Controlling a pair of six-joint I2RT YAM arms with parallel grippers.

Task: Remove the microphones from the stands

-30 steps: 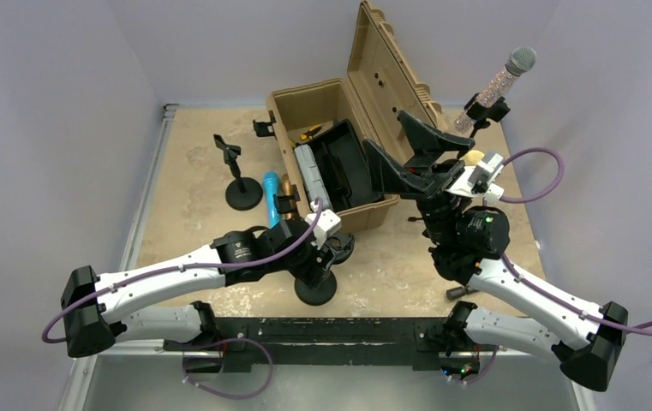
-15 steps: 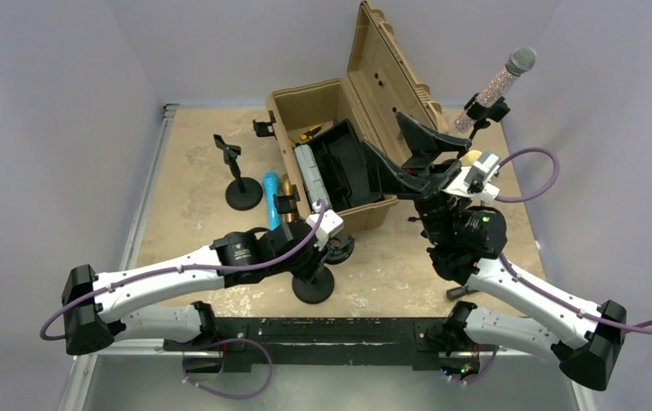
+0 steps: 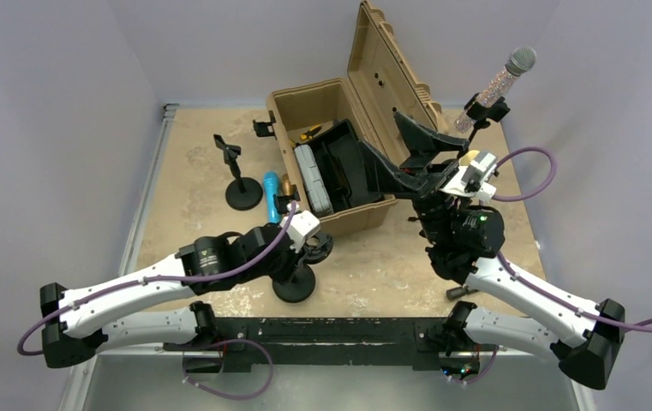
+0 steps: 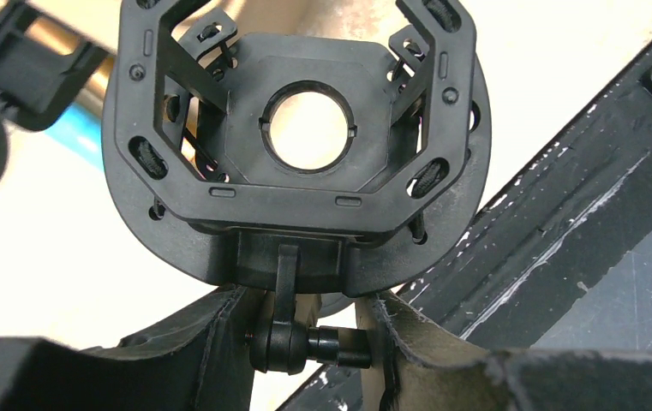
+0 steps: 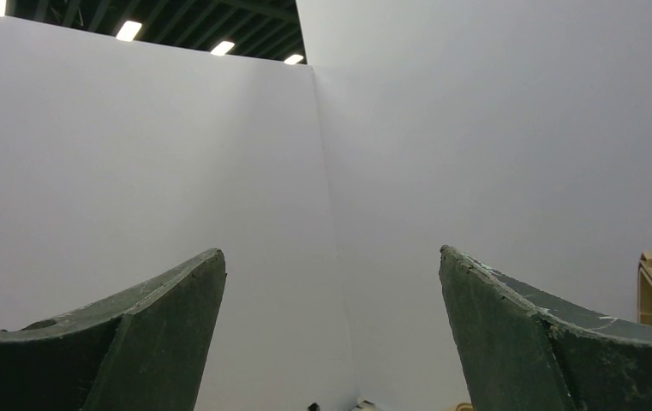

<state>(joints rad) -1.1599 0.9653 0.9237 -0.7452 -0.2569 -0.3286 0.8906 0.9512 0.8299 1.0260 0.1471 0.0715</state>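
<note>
The microphone sits tilted in its stand at the upper right of the top view, head toward the corner. Just lower left of it the right gripper is raised, its jaws spread wide around nothing. An open case fills the centre. At lower centre the left gripper has its jaws pinching the stem of an empty stand. A blue mic lies on the tabletop, left of the case.

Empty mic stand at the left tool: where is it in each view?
Top external: empty mic stand, lower centre, near the arm bases.
Left wrist: fills upper centre, left tool clamped on its stem.
Right wrist: not in it.
Shared landmark: black front rail, lower right in left wrist.
</note>
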